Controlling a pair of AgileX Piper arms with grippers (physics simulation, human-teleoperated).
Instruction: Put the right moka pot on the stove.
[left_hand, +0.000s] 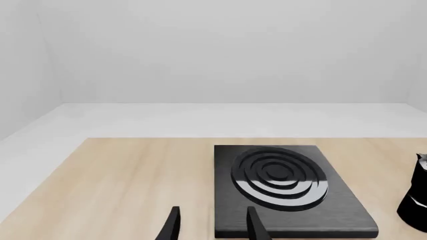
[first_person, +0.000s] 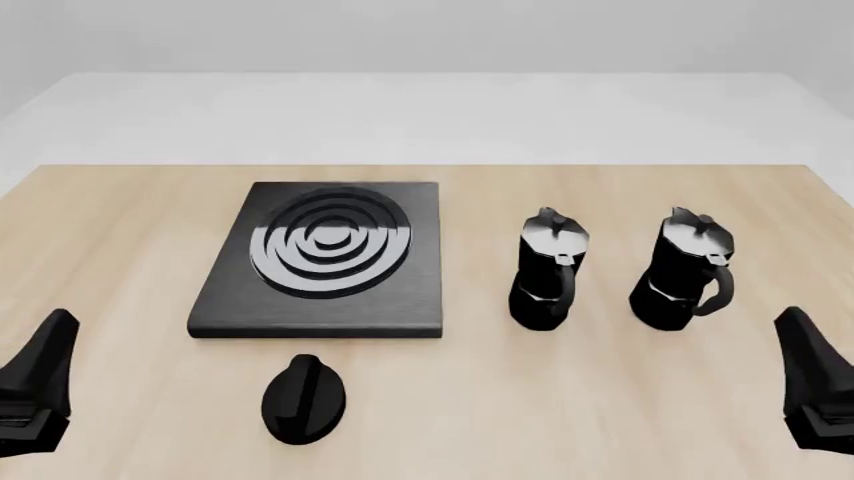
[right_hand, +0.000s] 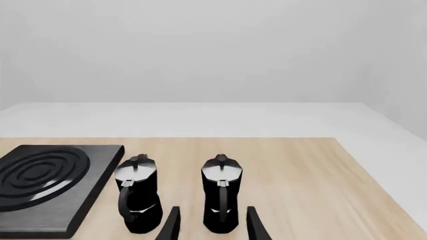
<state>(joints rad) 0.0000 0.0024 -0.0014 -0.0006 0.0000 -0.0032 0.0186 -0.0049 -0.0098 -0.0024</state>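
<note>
The right moka pot (first_person: 683, 270) stands upright on the table right of centre, black with a grey-sheened lid; it also shows in the right wrist view (right_hand: 221, 200), straight ahead of the fingers. The stove (first_person: 324, 258), a flat black slab with silver burner rings, lies left of centre, also seen as the stove (left_hand: 283, 185) and the stove (right_hand: 47, 180). My right gripper (right_hand: 212, 227) is open, near the table's front right, short of the pot. My left gripper (left_hand: 212, 227) is open at the front left, before the stove's near edge. Both hold nothing.
A second moka pot (first_person: 549, 268) stands upright between the stove and the right pot, about a pot's width from each. A small black oval knob (first_person: 306, 397) lies in front of the stove. The wooden table (first_person: 120, 230) ends at a white floor behind.
</note>
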